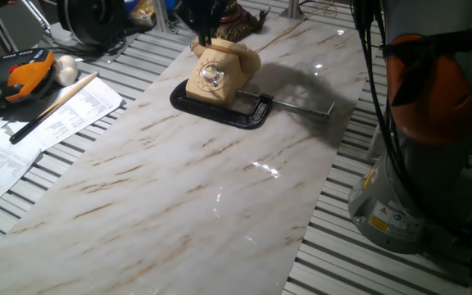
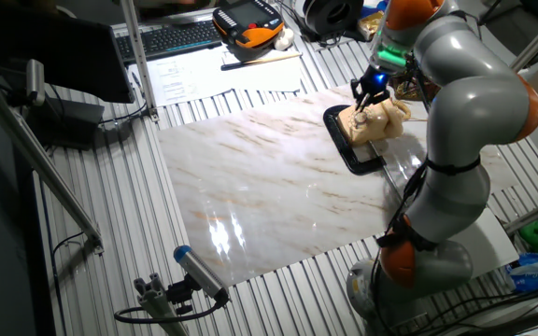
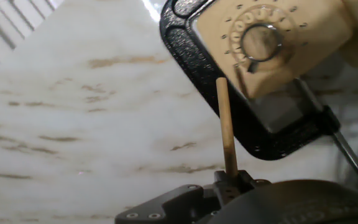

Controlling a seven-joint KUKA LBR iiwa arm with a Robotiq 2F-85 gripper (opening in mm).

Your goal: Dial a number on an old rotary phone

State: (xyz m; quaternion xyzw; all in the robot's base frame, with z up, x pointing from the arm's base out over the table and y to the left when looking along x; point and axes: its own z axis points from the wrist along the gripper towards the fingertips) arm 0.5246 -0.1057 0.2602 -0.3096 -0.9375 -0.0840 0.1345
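Note:
The old rotary phone (image 1: 217,72) is cream-beige and sits at the far side of the marble table (image 1: 187,188). A black C-clamp (image 1: 220,108) surrounds its base. Its silvery dial (image 1: 211,76) faces the front. My gripper (image 1: 203,20) hangs just above the phone's top and is shut on a thin wooden stick (image 3: 225,124). In the hand view the stick points toward the phone (image 3: 291,68), its tip ending just below and left of the dial (image 3: 261,40), over the clamp (image 3: 216,87). The other fixed view shows the gripper (image 2: 372,86) right over the phone (image 2: 378,121).
The clamp's silver screw bar (image 1: 301,105) sticks out to the right of the phone. Papers (image 1: 47,123), a long wooden rod (image 1: 56,105) and an orange-black pendant (image 1: 24,74) lie at the left. My arm's base (image 1: 416,188) stands at the right edge.

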